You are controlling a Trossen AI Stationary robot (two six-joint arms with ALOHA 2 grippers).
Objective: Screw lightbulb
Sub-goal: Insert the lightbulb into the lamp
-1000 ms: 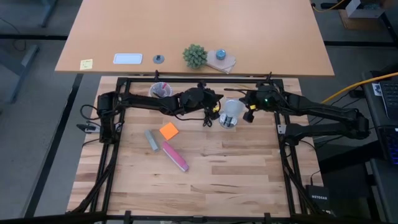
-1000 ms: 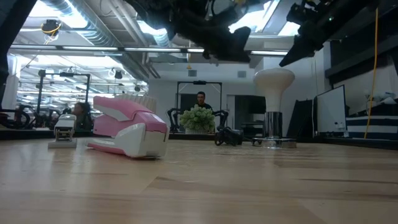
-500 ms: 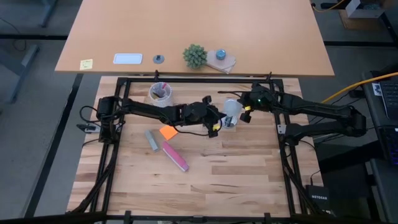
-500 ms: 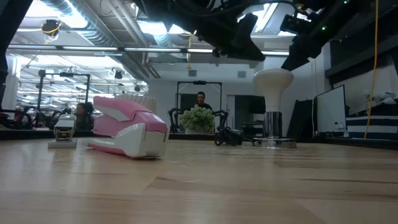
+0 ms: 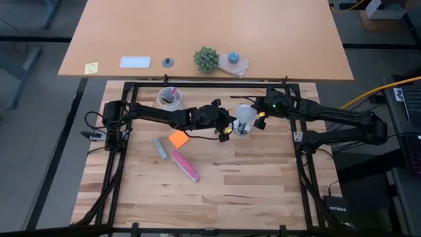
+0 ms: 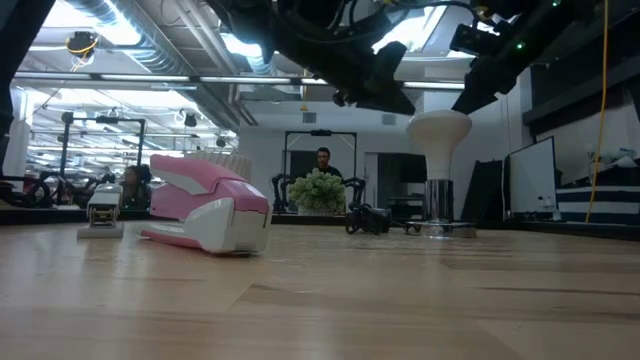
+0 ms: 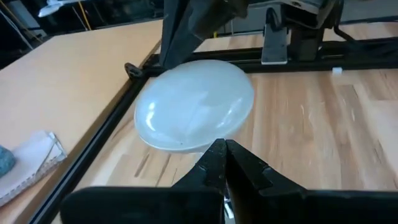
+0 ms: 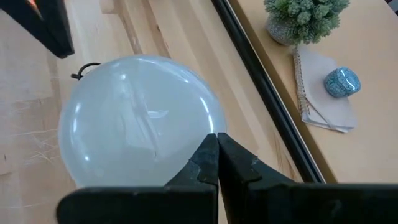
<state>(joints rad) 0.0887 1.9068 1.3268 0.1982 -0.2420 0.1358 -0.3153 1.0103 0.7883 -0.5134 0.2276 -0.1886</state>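
L gripper (image 5: 227, 129) has edged back toward the one lightbulb (image 5: 245, 119), standing upright mid-table betw. it and R gripper (image 5: 260, 119), both w/ fingers closed, empty, tips just beside its dome.

The lightbulb (image 8: 140, 118) is showing a smooth, frosted white dome with soft glossy highlights. The table (image 5: 250, 191) is looking like pale, matt wood planks with visible grain. The stapler (image 6: 205, 205) is gleaming in glossy pink and white plastic. The black frame rail (image 7: 106, 140) is appearing as matt metal.
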